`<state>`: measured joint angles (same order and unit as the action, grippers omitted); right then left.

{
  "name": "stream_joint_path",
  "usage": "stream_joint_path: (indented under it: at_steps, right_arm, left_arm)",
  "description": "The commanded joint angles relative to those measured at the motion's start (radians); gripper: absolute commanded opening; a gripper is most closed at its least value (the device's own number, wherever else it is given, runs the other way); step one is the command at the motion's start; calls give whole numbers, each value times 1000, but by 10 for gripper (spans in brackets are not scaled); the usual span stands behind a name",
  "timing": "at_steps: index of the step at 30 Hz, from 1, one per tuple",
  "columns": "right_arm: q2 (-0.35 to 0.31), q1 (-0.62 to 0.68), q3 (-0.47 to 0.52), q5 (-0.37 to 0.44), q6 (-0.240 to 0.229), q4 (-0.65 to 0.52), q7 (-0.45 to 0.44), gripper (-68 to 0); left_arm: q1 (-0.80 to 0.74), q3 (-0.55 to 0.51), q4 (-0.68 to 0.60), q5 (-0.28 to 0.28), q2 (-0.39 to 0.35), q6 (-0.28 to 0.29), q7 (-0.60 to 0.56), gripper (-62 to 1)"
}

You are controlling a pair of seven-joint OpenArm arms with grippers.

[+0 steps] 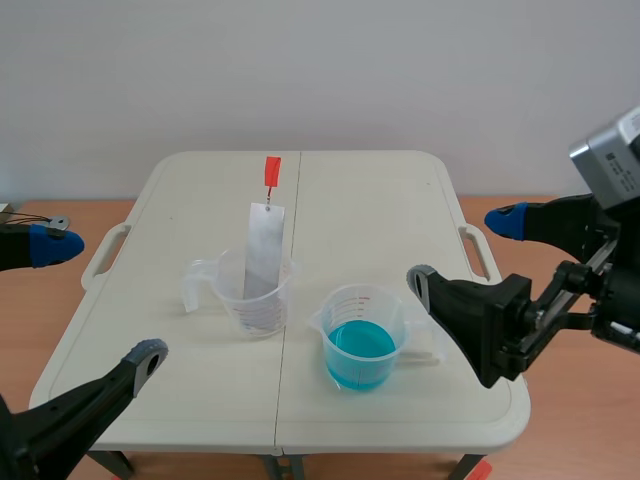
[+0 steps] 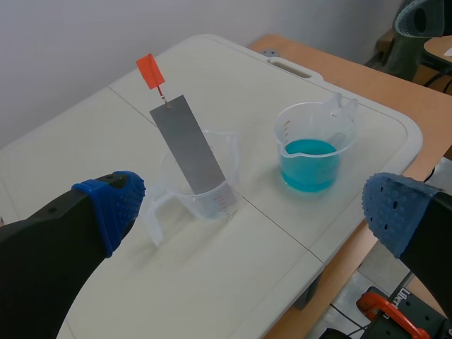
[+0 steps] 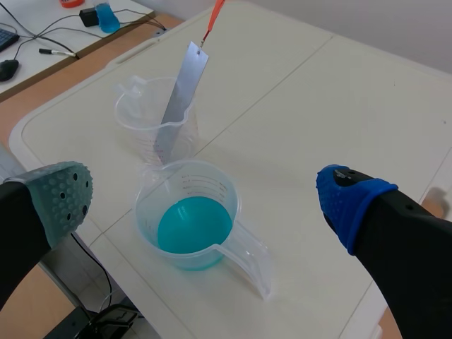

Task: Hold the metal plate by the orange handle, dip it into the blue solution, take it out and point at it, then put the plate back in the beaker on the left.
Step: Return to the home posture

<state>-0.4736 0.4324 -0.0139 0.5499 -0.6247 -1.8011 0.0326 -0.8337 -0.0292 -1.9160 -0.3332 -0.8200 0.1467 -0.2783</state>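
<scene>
A grey metal plate with an orange handle leans upright in an empty clear beaker left of the table's middle. To its right stands a second clear beaker holding blue solution. My left gripper is open over the table's left edge, well short of the plate and its handle. My right gripper is open at the table's right side, beside the blue beaker. In the right wrist view the plate stands in its beaker ahead of the fingers.
The white folding table has a centre seam and carry handles at both sides. A wooden desk with cables and small items lies beyond the table in the right wrist view.
</scene>
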Motion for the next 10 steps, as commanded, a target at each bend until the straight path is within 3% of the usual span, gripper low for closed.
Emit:
stream_joint_path:
  at_steps: [1, 10]
  right_arm:
    - [-2, -14, 9, 11, 1, -18, -22, -12]
    - [-3, -14, 9, 11, 1, -18, -25, -12]
  left_arm:
    - [3, -5, -23, -3, 5, -2, -16, 14]
    - [3, -5, -23, -3, 5, -2, -16, 14]
